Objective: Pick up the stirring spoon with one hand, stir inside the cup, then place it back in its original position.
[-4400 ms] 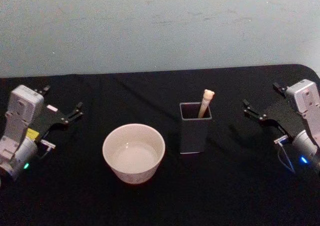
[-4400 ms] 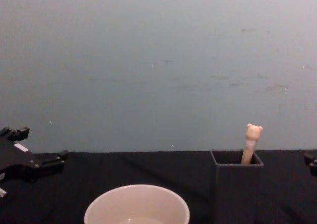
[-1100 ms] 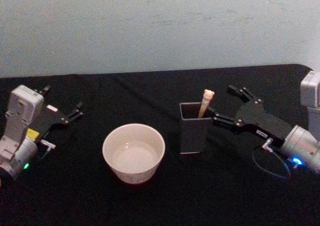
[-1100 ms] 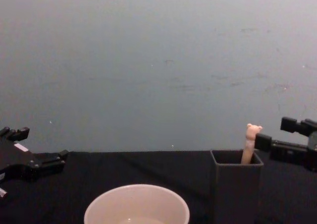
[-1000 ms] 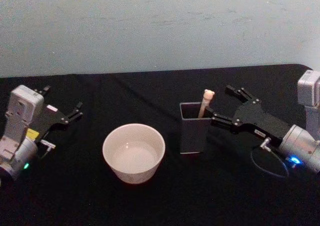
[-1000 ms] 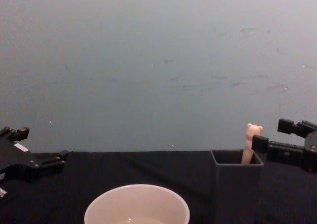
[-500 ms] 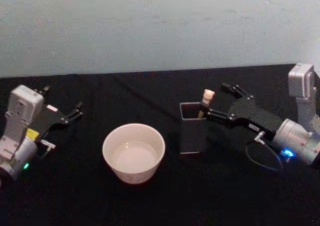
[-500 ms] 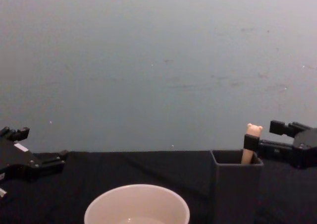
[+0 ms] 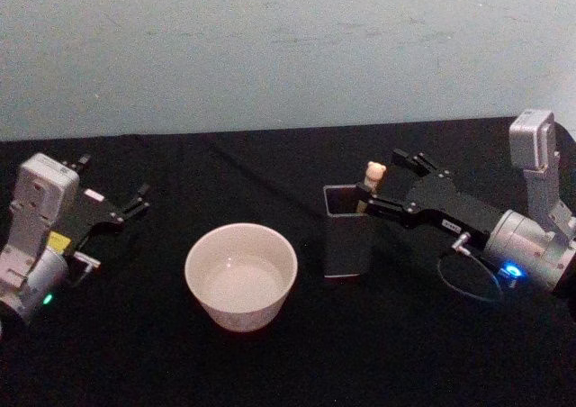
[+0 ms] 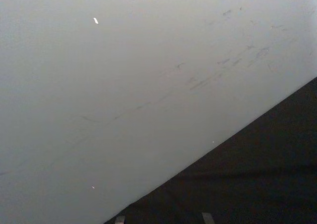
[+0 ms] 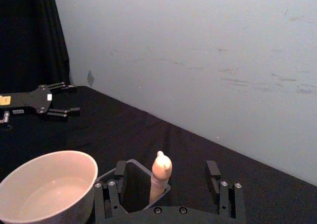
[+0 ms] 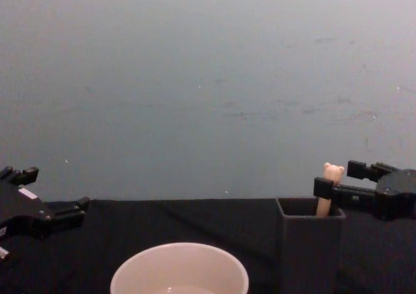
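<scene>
I find the right gripper (image 9: 378,181) spread wide at the holder's (image 9: 347,245) mouth, one finger on either side of the stirring spoon (image 11: 160,170), gripping nothing. The spoon stands in the holder. The cup (image 9: 239,313) sits left of the holder. The left gripper (image 9: 115,178) is parked farther left, fingers apart.

We see the cup (image 9: 240,276) on the counter (image 9: 270,362), centre. The holder (image 9: 349,231) stands just to its right, w/ the spoon (image 9: 374,171) in it. Right hand (image 9: 380,181) straddles the spoon top; left hand (image 9: 111,180) sits far left, well apart.
</scene>
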Tool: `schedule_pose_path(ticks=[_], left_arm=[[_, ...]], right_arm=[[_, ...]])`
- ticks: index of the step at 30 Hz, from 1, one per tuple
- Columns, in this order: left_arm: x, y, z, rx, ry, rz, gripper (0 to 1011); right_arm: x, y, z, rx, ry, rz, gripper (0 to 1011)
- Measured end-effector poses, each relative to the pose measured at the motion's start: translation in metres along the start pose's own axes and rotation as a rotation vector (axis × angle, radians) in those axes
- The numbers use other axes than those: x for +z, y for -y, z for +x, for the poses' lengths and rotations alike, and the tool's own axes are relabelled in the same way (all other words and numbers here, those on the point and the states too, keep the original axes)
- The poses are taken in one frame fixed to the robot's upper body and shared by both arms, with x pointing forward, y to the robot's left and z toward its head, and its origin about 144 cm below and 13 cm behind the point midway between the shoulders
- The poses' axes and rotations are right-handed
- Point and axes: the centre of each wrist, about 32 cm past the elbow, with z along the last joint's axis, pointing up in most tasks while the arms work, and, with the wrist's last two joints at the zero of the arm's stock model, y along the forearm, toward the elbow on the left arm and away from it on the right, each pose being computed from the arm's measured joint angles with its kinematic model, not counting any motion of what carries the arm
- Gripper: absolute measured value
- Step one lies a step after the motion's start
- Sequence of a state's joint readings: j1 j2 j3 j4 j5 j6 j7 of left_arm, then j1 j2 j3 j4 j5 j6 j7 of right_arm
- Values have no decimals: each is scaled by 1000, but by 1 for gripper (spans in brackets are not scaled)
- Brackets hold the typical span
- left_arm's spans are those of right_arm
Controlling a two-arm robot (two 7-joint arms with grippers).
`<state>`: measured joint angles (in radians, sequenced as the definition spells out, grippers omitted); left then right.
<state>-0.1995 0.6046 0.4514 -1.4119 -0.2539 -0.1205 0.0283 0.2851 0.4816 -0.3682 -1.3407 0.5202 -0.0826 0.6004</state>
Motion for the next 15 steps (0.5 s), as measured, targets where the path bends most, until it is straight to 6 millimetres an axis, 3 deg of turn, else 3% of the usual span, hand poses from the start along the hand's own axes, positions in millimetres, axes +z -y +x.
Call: schedule_pose_path(ticks=[15], left_arm=[[0,0,0,0,0,0,1001]], right_arm=[[-1,-4,2,4,-14,-6,1000]])
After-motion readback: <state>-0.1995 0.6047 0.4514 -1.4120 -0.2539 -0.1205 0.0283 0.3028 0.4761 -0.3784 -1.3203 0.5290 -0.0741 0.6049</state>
